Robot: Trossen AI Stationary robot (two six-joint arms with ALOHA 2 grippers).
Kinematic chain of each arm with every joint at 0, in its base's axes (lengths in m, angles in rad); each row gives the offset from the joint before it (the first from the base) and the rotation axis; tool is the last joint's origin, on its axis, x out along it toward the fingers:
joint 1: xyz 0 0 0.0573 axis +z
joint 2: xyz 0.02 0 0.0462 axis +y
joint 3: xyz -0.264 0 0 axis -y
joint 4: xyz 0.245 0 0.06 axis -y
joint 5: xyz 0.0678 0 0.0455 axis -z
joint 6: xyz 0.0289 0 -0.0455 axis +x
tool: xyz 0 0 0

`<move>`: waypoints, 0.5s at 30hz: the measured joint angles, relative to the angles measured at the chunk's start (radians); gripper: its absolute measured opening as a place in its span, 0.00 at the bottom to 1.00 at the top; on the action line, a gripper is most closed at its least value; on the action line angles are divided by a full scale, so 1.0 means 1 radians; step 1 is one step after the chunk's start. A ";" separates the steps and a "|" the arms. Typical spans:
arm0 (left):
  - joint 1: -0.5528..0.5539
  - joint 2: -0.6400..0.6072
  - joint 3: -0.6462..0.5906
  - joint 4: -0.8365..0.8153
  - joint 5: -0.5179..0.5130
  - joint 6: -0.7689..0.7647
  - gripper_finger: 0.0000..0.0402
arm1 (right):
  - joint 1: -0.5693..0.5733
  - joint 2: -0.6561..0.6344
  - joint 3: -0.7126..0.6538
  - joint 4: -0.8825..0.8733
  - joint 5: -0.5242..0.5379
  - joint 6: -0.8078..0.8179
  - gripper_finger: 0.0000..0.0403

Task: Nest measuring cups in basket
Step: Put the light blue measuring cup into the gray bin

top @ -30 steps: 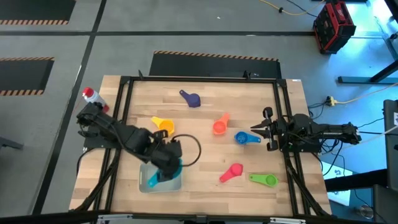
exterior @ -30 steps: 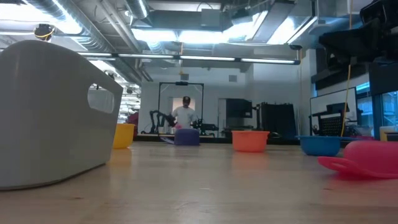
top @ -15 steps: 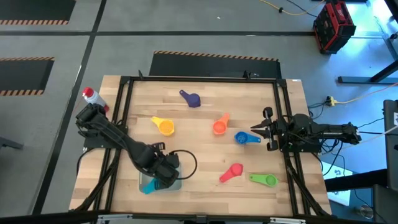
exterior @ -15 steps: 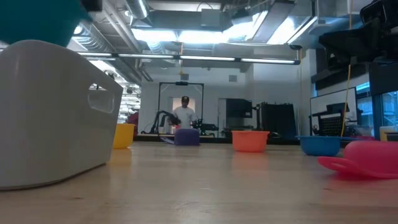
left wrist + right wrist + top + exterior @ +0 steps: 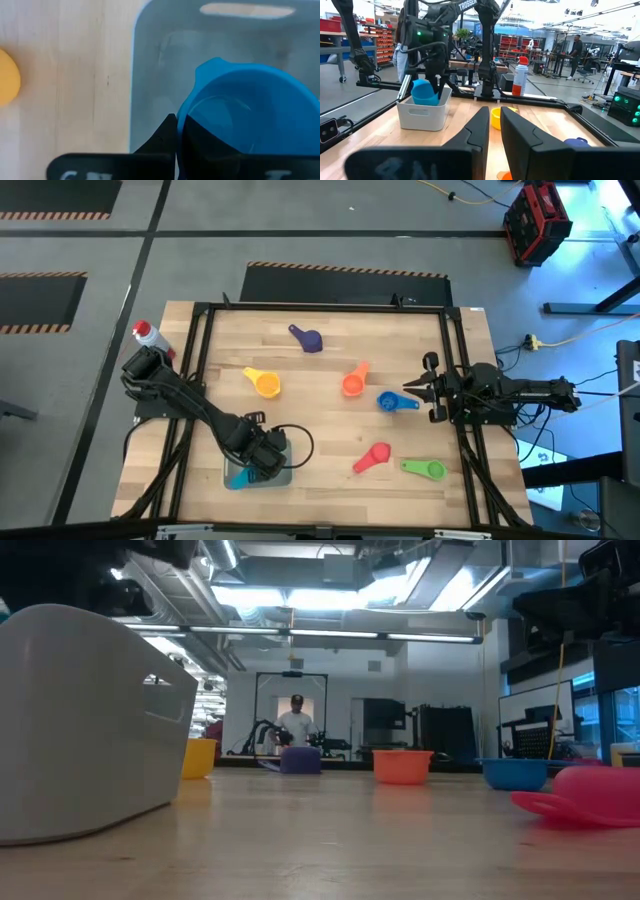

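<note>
While it hangs over the smooth pale grey-green plastic basket (image 5: 283, 476) near the wooden table's (image 5: 330, 390) front edge, the left gripper (image 5: 262, 462) pinches the round teal plastic measuring cup (image 5: 247, 112) by its rim. The cup's handle (image 5: 237, 479) pokes out toward the left. Off at the right side, the right gripper (image 5: 416, 390) waits, fingers nearly together, holding nothing.

Teal cup (image 5: 250, 110), pale grey-green basket (image 5: 165, 55)
</note>
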 joint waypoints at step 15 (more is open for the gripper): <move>0.000 0.000 -0.062 0.133 -0.057 0.321 0.02 | 0.000 0.000 0.000 -0.001 0.000 0.000 0.13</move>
